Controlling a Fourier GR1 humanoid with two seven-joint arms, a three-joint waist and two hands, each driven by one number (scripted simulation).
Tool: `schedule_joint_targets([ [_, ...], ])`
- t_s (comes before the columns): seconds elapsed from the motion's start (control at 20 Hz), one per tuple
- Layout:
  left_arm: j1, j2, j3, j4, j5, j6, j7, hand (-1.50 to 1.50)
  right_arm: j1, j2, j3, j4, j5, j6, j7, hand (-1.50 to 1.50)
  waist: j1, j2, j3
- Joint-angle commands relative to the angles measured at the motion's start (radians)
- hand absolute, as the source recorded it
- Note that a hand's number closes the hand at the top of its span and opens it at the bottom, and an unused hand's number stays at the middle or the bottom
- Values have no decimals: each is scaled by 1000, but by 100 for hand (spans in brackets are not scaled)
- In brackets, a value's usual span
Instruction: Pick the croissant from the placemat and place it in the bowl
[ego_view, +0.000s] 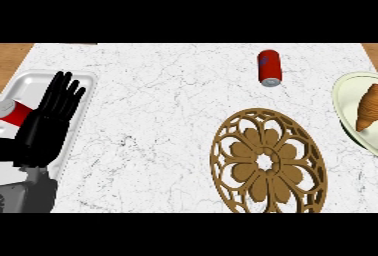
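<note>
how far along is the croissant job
Done, it seems: the croissant lies in the bowl at the right edge, off the placemat. In hand: nothing; the left hand rests open over the tray at the left, and the right hand is out of view. Left: nothing that shows.

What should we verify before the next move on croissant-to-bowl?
1. Croissant in bowl: ok; it lies in the bowl at the right edge, not on the placemat.
2. Left hand free: ok; open, over the white tray, holding nothing.
3. Right hand state: cannot tell; not in view.
4. Red can apart from the bowl: ok; it sits on the counter, well to the bowl's left.
5. Whole bowl visible: not ok; cut off by the right edge.
</note>
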Motion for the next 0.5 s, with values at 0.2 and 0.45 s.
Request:
schedule_joint_targets([
  [0.2, -2, -12, 2, -15, -5, 25, 14, 0, 135, -161, -58, 55, -47, 161, -46, -150, -17, 2, 5],
  [0.45, -11, -5, 4, -7, 3, 15, 19, 0, 184, -196, -66, 56, -54, 235, -82, -150, -11, 5, 7],
])
